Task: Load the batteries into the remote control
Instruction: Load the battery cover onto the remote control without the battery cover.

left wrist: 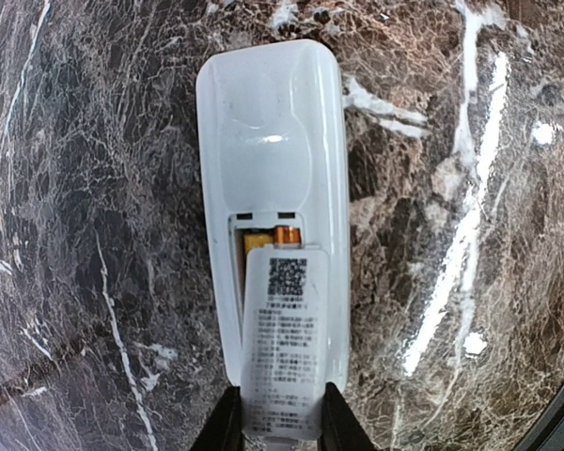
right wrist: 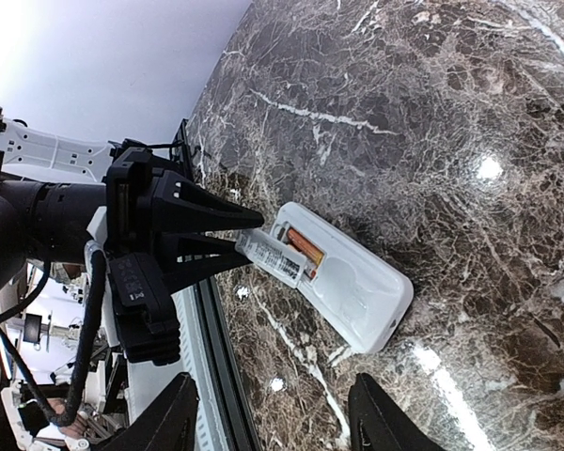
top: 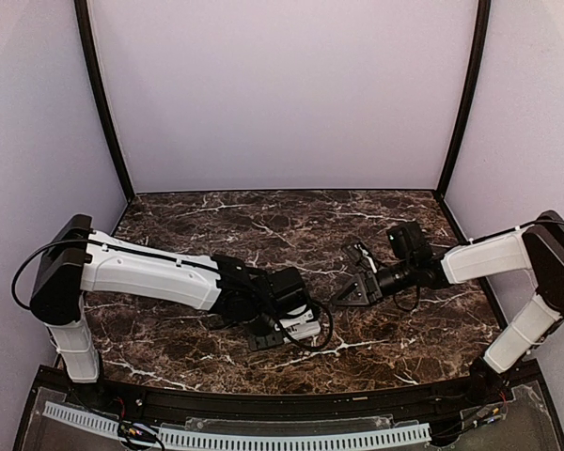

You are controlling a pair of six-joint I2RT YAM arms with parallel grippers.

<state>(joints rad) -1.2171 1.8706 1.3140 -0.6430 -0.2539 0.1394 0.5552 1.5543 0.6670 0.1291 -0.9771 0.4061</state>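
Bare counter [right wrist: 432, 113] lies open around the remote control [right wrist: 357, 291] on three sides, while the left gripper [right wrist: 247, 232] and the battery cover [right wrist: 274, 256] in its jaws block the compartment end.

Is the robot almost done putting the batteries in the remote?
Nearly. Done: an orange battery already sits in the open compartment of the remote control, which lies back-up; whether a second is in I cannot tell. In hand: the left gripper pinches the labelled cover, which covers only part of the compartment. Still to do: closing the cover fully. The right gripper hangs open, empty.
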